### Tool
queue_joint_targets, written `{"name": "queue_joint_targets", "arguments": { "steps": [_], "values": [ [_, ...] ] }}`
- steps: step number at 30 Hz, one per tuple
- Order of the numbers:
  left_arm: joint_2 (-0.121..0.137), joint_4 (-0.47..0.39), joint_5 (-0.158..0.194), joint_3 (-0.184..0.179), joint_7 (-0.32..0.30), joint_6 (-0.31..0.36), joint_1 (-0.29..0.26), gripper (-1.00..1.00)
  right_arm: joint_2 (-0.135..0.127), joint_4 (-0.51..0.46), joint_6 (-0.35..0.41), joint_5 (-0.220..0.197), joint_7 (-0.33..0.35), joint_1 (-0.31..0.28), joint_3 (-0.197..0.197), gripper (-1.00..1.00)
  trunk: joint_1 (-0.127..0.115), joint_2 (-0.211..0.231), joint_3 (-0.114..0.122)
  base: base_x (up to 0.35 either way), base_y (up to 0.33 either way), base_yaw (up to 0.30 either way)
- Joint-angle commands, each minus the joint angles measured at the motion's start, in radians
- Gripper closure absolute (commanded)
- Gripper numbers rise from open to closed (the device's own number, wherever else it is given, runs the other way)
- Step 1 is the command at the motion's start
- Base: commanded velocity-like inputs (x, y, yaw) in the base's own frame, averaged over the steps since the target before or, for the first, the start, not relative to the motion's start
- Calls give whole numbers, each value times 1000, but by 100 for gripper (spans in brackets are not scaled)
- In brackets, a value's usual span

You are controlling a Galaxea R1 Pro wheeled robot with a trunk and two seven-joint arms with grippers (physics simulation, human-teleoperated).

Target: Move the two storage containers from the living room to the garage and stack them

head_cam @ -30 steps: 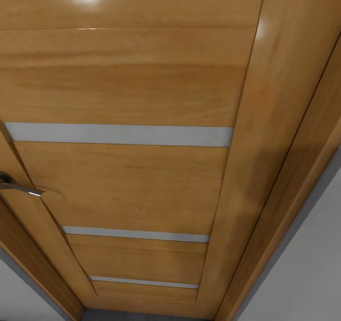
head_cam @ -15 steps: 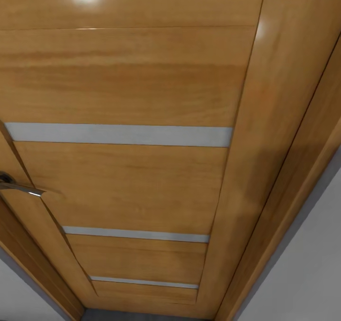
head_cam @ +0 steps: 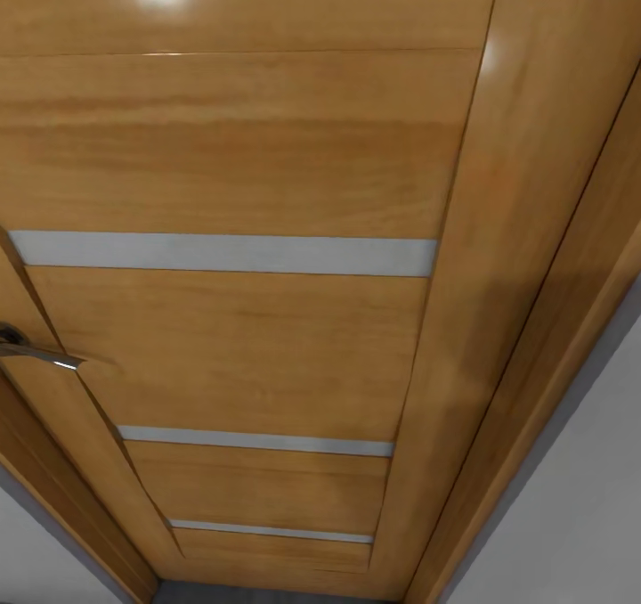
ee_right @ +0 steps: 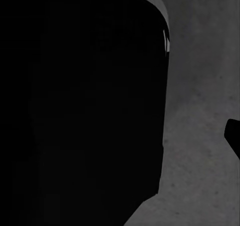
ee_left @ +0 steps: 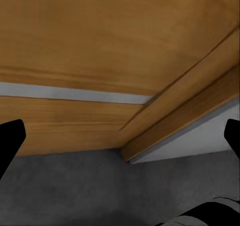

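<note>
A wooden door (head_cam: 240, 337) with a metal handle (head_cam: 36, 351) was faced closely. The left gripper (ee_left: 120, 136) was spread wide above the grey floor (ee_left: 65, 186); the right gripper's state could not be told.

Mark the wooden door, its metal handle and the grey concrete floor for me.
Honey-coloured wooden door (head_cam: 231, 337): head view, on the panel between two grey strips.
Silver metal door handle (head_cam: 36, 353): head view, on the lever.
Dark grey concrete floor (ee_left: 75, 191): left wrist view, bare patch below the door.

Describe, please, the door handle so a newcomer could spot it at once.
A glossy honey-brown wooden door with pale grey horizontal strips faces the head camera. At its left edge, below the widest strip, sticks out the handle: a slim silver metal lever, the one shiny metal piece among wood.
</note>
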Motion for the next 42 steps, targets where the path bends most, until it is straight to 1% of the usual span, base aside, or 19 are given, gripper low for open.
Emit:
{"name": "queue_joint_targets", "arguments": {
  "steps": [1,5,6,8,10,13,14,16,17,19,20,25,27,31,35,38,42],
  "values": [
    [1,0,12,2,-10,10,-2,-100,0,0,0,1,0,-2,0,-100,0,0,-1,0,0,0],
    [3,-1,34,11,-30,8,-17,-100,0,-1,0,5,0,-5,0,-100,0,0,-1,0,0,0],
    [4,-1,48,14,-33,6,-33,-100,0,-1,0,7,-1,-6,0,-100,0,0,-1,0,0,0],
    [7,-1,61,19,-36,5,-51,-100,0,0,0,8,-1,-6,0,-100,0,0,-1,0,0,0],
    [19,-1,74,24,-36,0,-79,-100,0,0,0,9,-1,-6,0,-100,0,0,-1,0,0,0],
    [31,-1,81,28,-34,-4,-115,-100,0,-1,0,9,-1,-7,0,-100,0,0,-1,0,0,0],
    [39,-1,84,30,-30,-5,-158,-100,0,-1,0,9,-1,-7,0,-100,0,0,-1,0,0,0],
    [43,-1,85,31,-20,-5,-186,-100,0,-1,0,9,-1,-7,0,-100,0,0,-1,0,0,0],
    [47,-1,86,32,-4,-4,-210,-100,-1,-1,0,9,-1,-7,0,-100,0,0,-1,0,0,0],
    [53,-1,87,32,15,-2,-231,-100,-1,-1,0,10,-1,-7,0,-100,0,0,-1,0,0,0],
    [63,-1,87,32,28,1,-250,-100,-2,-1,0,10,-2,-7,0,-100,0,0,-1,0,0,0],
    [81,-1,88,32,47,17,-289,-100,-3,-1,0,10,-2,-7,0,-100,0,0,-1,0,0,0],
    [84,-1,88,32,50,30,-308,-100,-3,-1,0,11,-2,-7,0,-100,0,0,-1,0,0,0],
    [97,-1,88,32,54,82,-367,-100,-3,-1,0,11,-2,-7,0,-100,0,0,-1,0,0,0],
    [106,-1,88,32,55,110,-398,-100,-3,-1,0,11,-2,-7,0,-100,0,0,-1,0,0,0],
    [111,-1,88,32,55,163,-450,-100,-5,-1,0,11,-1,-7,1,-100,0,0,-1,0,0,0],
    [115,-1,88,32,55,210,-509,-100,-6,-1,0,11,-1,-8,3,-100,0,0,-1,0,0,0]
  ]
}}
